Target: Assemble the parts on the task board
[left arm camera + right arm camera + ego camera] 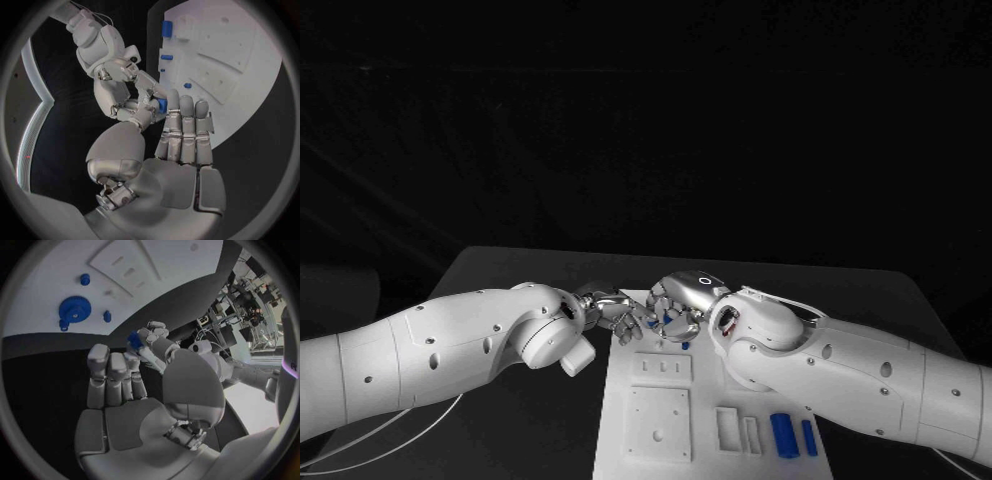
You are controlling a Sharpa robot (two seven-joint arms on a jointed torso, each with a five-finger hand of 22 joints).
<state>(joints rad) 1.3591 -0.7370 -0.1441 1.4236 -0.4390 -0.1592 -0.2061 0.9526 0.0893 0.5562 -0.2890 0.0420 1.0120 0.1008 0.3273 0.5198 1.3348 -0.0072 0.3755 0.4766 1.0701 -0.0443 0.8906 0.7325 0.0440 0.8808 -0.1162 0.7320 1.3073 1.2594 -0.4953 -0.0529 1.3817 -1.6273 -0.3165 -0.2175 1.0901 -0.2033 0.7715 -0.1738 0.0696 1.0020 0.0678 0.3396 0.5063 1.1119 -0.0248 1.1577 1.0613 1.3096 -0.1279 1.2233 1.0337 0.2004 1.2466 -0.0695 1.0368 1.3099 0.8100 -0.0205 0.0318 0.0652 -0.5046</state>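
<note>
Blue is seen where the 2 hands meet above the far end of the white task board (pixel 646 420): a small blue part (pixel 162 104) is pinched at the fingertips between the left hand (pixel 620 318) and the right hand (pixel 678 305), which are met over it. Which hand carries the load cannot be told; in each wrist view the remaining fingers are held straight and pressed together. The part's long axis cannot be made out, being mostly covered. A blue gear (pixel 74 311) sits on the board beneath the right hand, with a small blue peg (pixel 107 316) beside it. Nearer the robot on the board, 2 blue bars (pixel 793 436) lie side by side.
</note>
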